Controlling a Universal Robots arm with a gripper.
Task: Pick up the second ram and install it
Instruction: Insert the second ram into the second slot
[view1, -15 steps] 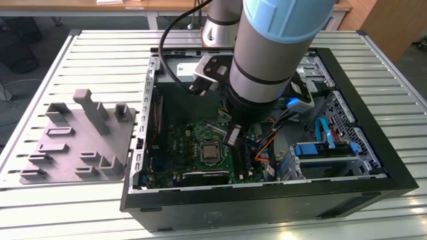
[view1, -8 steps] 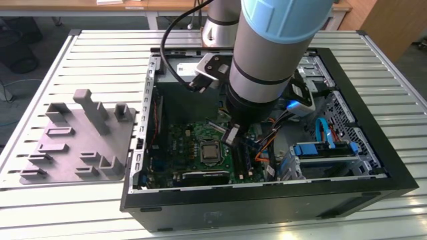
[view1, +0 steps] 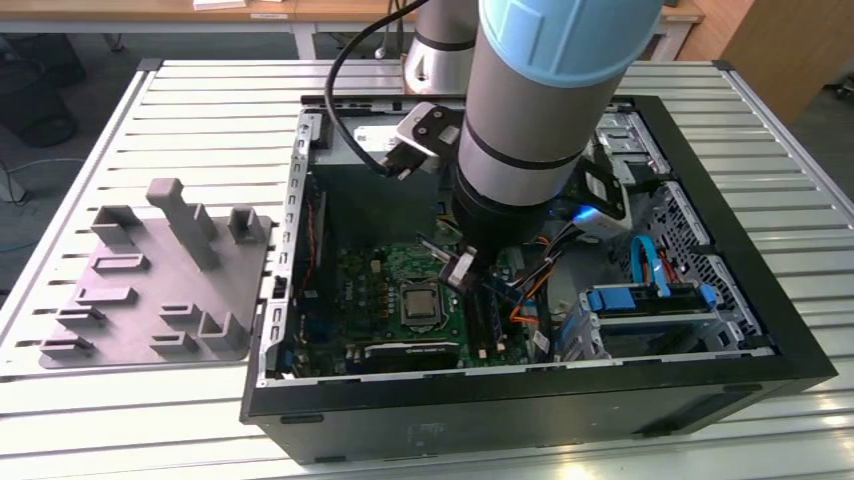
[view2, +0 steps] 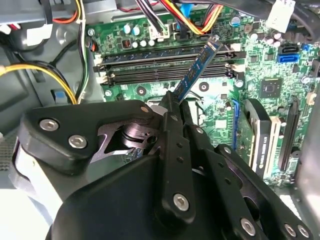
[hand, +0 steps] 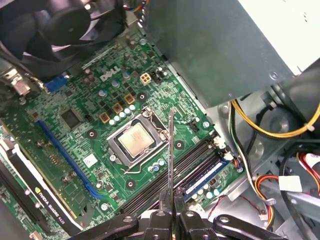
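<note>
My gripper (view1: 461, 268) reaches down into the open computer case (view1: 747, 330), over the green motherboard (view1: 367, 290). It is shut on the second ram (view2: 197, 70), a thin blue-green stick held near its middle. In the first wrist view the second ram (hand: 171, 150) appears edge-on, rising from the gripper (hand: 171, 214). In the second wrist view the gripper (view2: 175, 102) holds the stick tilted above the black memory slots (view2: 165, 70), apart from them. The memory slots (hand: 165, 185) run past the processor socket, and one slot beside them carries a blue stick (hand: 204, 176).
The processor socket (hand: 134, 140) sits mid-board, with a graphics card (hand: 30, 185) and a fan (hand: 60, 25) around it. The power supply (hand: 225, 45) and yellow cables (hand: 260, 125) crowd the slots' side. A grey fixture plate (view1: 160, 290) lies outside the case.
</note>
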